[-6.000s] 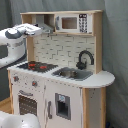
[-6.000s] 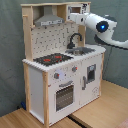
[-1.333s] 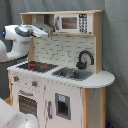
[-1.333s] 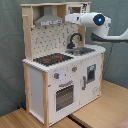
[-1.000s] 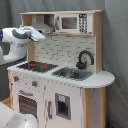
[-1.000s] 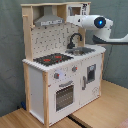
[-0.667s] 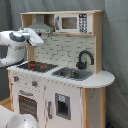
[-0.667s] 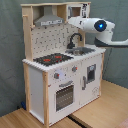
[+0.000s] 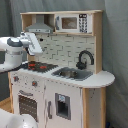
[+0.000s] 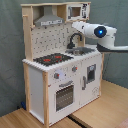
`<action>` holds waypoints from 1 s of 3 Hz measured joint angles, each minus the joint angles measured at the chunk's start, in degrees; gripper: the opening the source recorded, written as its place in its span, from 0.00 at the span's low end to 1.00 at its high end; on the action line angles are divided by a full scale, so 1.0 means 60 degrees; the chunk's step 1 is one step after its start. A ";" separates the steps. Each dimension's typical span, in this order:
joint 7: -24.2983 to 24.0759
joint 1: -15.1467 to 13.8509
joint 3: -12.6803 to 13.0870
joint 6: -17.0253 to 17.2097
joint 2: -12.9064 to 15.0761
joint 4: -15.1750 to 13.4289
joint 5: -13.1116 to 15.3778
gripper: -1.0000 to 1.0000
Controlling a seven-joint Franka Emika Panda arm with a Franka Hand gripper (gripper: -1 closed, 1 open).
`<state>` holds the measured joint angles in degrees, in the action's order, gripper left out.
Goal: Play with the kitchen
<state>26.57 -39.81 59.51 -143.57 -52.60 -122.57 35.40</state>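
the kitchen [image 9: 65, 75] stands upright on a wooden surface, arm hovering in front of it. rigid, bulky, likely light wood: work its knobs [image 10: 57, 76] or faucet [image 9: 85, 57]. jaws' opening: cannot tell.

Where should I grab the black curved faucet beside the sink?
Grip the black curved faucet on its upright stem, just above the base. Come from the open front over the sink, since the tiled back wall blocks the rear and the arched spout curls over on top.
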 joint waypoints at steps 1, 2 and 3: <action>-0.0961 0.0112 0.0020 0.0386 -0.0111 -0.0335 -0.0017 1.00; -0.1892 0.0131 0.0045 0.0775 -0.0117 -0.0560 -0.0048 1.00; -0.2739 0.0124 0.0091 0.1180 -0.0070 -0.0749 -0.0169 1.00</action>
<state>10.14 -39.06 60.06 -136.48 -53.02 -127.06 34.39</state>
